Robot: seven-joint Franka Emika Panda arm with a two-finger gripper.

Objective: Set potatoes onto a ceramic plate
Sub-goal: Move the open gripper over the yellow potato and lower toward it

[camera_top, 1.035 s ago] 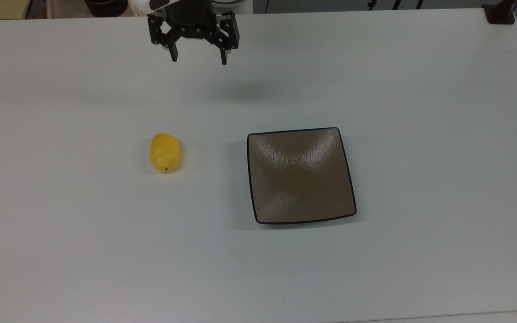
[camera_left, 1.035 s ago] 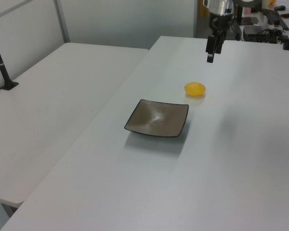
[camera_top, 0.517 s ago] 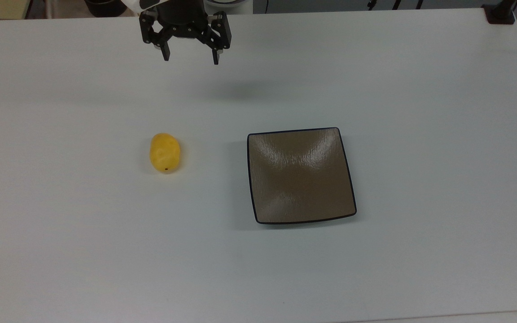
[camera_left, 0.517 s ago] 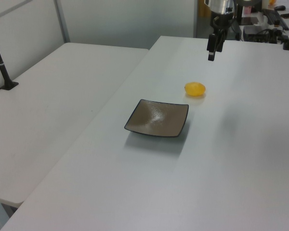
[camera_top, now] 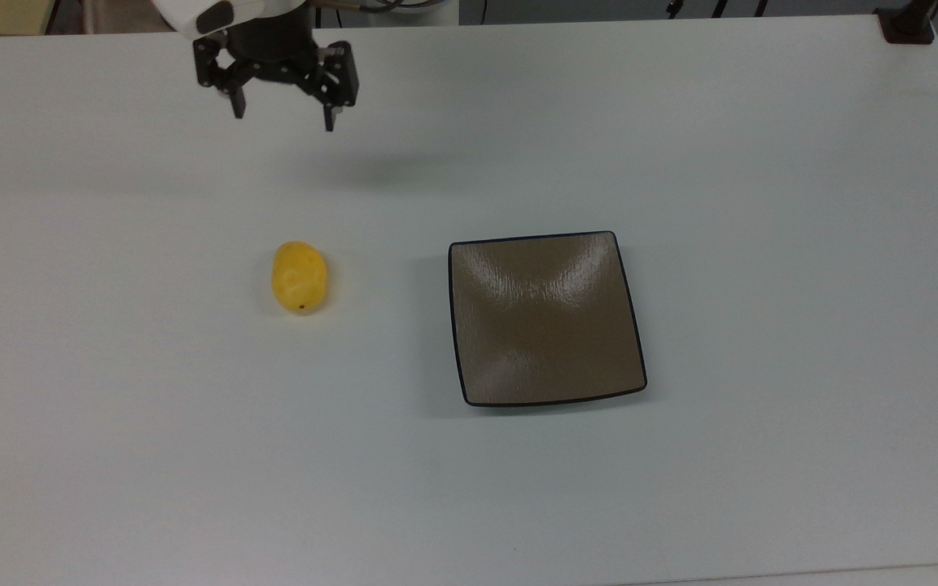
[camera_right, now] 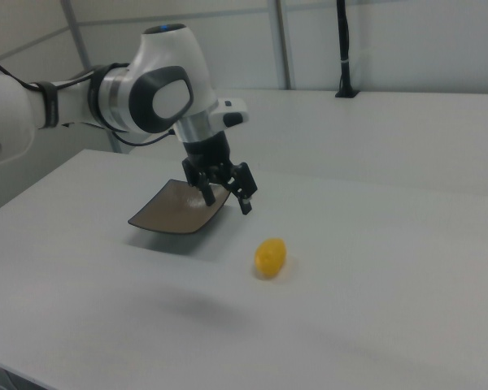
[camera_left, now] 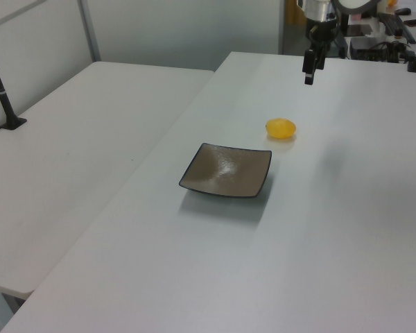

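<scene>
The potato (camera_top: pixel 300 277) lies on the bare white table (camera_top: pixel 762 203), a smooth yellow oval with a tiny dark spot near its end toward the top view's bottom edge. It sits apart from the plate (camera_top: pixel 546 319), to the top view's left of it, with a strip of table between the two; in the left view the potato (camera_left: pixel 281 128) is beyond the plate (camera_left: pixel 226 170), and in the right view the potato (camera_right: pixel 270 256) is nearer the camera than the plate (camera_right: pixel 167 215). The plate is square with rounded corners, glossy brown with a thin dark rim, flat on the table, and nothing lies on it. The gripper (camera_top: pixel 283 116) hangs in the air well apart from both things, toward the top view's top edge and a little to the top view's left of the potato, its soft shadow falling on the table below. Its two black fingers are spread wide with nothing between them. In the right view the gripper (camera_right: pixel 224 197) points down from the white arm (camera_right: pixel 142 97), in front of the plate's far side, clear of the table. In the left view the gripper (camera_left: pixel 309 69) hangs above the far end of the table. A second white table (camera_left: pixel 69 166) stands alongside on the left view's left.
</scene>
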